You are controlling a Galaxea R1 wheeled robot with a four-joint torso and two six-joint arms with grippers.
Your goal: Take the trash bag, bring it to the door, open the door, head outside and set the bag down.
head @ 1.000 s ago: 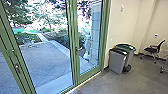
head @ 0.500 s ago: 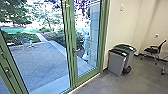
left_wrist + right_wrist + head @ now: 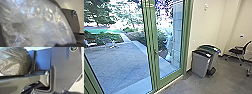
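- Trash bag (image 3: 41,27), translucent and crinkled, close to my left wrist camera.
- My left gripper and right gripper: I cannot tell whether either is open or closed.
- Ahead of me, green-framed glass door (image 3: 154,37), paved yard (image 3: 119,62) beyond.
- Right of it, grey bin (image 3: 200,63) beside green-lidded bin (image 3: 212,50); black chair (image 3: 237,51) farther right.

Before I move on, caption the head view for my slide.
Green-framed glass doors facing a paved yard, with bins standing indoors.
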